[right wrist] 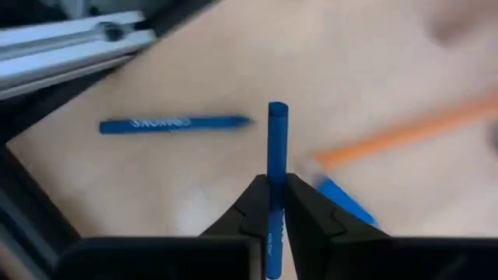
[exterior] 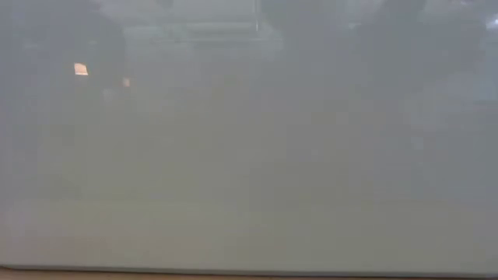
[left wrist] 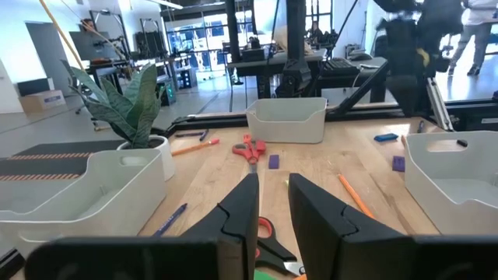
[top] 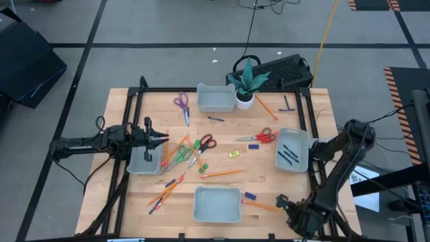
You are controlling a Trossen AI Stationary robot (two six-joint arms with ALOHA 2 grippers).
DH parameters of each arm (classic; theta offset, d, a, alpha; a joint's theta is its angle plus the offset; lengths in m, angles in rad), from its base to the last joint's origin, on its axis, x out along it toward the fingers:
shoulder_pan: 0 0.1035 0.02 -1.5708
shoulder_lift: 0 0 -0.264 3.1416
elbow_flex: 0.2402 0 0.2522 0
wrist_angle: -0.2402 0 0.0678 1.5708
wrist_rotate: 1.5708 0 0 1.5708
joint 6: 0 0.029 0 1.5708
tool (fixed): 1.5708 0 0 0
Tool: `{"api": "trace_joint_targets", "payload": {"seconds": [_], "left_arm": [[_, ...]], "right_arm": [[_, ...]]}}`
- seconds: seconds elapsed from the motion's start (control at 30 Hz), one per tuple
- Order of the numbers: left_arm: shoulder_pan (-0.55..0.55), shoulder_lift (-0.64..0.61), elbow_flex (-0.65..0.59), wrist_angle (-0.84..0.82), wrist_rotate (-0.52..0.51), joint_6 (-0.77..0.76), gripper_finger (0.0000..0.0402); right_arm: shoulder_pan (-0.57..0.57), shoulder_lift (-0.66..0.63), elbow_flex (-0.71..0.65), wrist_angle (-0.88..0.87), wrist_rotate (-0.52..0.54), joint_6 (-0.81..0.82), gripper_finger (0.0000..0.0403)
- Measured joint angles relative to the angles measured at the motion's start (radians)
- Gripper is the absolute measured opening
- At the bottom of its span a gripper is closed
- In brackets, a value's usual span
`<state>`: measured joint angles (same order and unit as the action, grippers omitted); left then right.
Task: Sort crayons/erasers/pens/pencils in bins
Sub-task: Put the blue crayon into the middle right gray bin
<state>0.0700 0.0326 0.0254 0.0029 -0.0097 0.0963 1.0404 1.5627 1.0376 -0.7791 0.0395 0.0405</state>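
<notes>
My right gripper (top: 281,201) is low over the table's near right corner, shut on a blue pen (right wrist: 277,148). A second blue pen (right wrist: 175,124) and an orange pencil (right wrist: 405,134) lie on the wood close by. My left gripper (top: 164,139) hovers above the left bin (top: 143,161), open, with nothing between its fingers (left wrist: 272,190). Other bins stand at the far side (top: 216,98), the right (top: 293,149) with dark pens inside, and the near side (top: 217,204). Pencils, pens and small erasers (top: 234,154) lie scattered mid-table. My right gripper pinches the blue pen's rear part (right wrist: 277,204) between its two fingers. The pen lies along the fingers, and its free end (right wrist: 278,110) sticks out ahead of the fingertips. The fingers slant down toward the table. Whether the pen is clear of the wood, I cannot tell.
Several scissors lie on the table: a purple (top: 182,104) one, two red (top: 262,137) ones and a green one (top: 200,144). A potted plant (top: 246,86) stands by the far bin. A black frame rail (right wrist: 70,54) runs near my right gripper. The low view shows only grey haze.
</notes>
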Motion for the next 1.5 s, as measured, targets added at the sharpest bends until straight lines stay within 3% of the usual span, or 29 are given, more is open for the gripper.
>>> {"api": "trace_joint_targets", "payload": {"seconds": [0.07, 0.2, 0.4, 0.6, 0.77, 0.97, 1.27, 1.37, 1.5], "left_arm": [[0.000, 0.000, 0.000, 0.000, 0.000, 0.000, 0.0076], [0.000, 0.000, 0.000, 0.000, 0.000, 0.000, 0.0076], [0.000, 0.000, 0.000, 0.000, 0.000, 0.000, 0.0076], [0.000, 0.000, 0.000, 0.000, 0.000, 0.000, 0.0076], [0.000, 0.000, 0.000, 0.000, 0.000, 0.000, 0.0076], [0.000, 0.000, 0.000, 0.000, 0.000, 0.000, 0.0076], [0.000, 0.000, 0.000, 0.000, 0.000, 0.000, 0.0076], [0.000, 0.000, 0.000, 0.000, 0.000, 0.000, 0.0076], [0.000, 0.000, 0.000, 0.000, 0.000, 0.000, 0.0076]], "right_arm": [[-0.037, -0.071, 0.001, -0.085, 0.036, 0.078, 0.0019], [-0.161, -0.224, 0.003, -0.297, 0.207, 0.344, 0.0019], [-0.525, -0.384, -0.011, -0.612, 0.275, 0.601, 0.0022], [-0.860, -0.442, -0.092, -0.602, 0.269, 0.484, 0.0021], [-1.010, -0.442, -0.217, -0.498, 0.196, 0.387, 0.0021], [-1.079, -0.435, -0.346, -0.365, 0.165, 0.387, 0.0031], [-1.086, -0.423, -0.347, -0.352, 0.140, 0.421, 0.0111], [-1.040, -0.424, -0.306, -0.352, 0.141, 0.420, 0.0127], [-0.879, -0.401, -0.227, -0.352, 0.143, 0.432, 0.0125]]}}
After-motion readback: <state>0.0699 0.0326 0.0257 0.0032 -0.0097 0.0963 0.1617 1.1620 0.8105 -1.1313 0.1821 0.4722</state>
